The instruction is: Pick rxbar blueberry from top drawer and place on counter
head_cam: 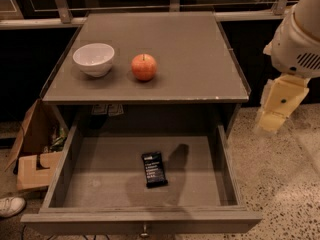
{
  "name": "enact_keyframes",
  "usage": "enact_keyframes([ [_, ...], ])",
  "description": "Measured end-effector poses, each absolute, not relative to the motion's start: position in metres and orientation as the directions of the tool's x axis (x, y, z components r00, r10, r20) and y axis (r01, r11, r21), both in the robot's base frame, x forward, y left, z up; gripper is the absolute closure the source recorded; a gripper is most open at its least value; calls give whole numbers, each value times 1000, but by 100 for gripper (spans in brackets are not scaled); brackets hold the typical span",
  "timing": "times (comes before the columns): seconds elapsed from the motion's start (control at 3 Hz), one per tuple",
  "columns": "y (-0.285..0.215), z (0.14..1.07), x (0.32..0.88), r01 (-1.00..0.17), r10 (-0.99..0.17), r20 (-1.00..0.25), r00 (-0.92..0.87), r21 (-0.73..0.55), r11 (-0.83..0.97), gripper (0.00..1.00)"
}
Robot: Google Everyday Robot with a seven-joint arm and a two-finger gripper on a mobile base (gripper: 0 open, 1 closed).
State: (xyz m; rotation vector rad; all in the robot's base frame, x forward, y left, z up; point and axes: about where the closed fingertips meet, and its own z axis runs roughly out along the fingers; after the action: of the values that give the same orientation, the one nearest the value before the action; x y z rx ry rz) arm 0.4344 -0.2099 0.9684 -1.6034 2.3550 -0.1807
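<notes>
Layout of gripper and target at the start of the reach. The rxbar blueberry point(154, 169) lies flat on the floor of the top drawer point(59, 170), which stands fully pulled out below the counter point(190, 54). The bar sits near the middle of the drawer floor, clear of all four walls, with nothing else visible beside it. Its long axis runs nearly front to back along the drawer's depth, the far end leaning slightly towards the left of the view.

The gripper point(270, 122) hangs outside the cabinet on the right of the view, beyond the drawer's right wall and above the speckled floor, pointing downward and a little inward. It holds nothing; whether it is open or closed cannot be told from this view. From the gripper the bar therefore lies to the left, across the right wall and lower down.

Judged from this, the coming move calls for a leftward travel over that wall, then a descent, with the jaws set across the bar's short width, that is, closing left to right.

On the counter a white bowl point(94, 59) and an apple point(144, 66) occupy the left half; the right half offers bare surface for the later placing
</notes>
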Motion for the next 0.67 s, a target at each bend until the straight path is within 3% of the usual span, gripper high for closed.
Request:
enact_keyframes([
  [0.67, -192, 932, 407, -866, -902, -142, -408, -252, 432, 0],
])
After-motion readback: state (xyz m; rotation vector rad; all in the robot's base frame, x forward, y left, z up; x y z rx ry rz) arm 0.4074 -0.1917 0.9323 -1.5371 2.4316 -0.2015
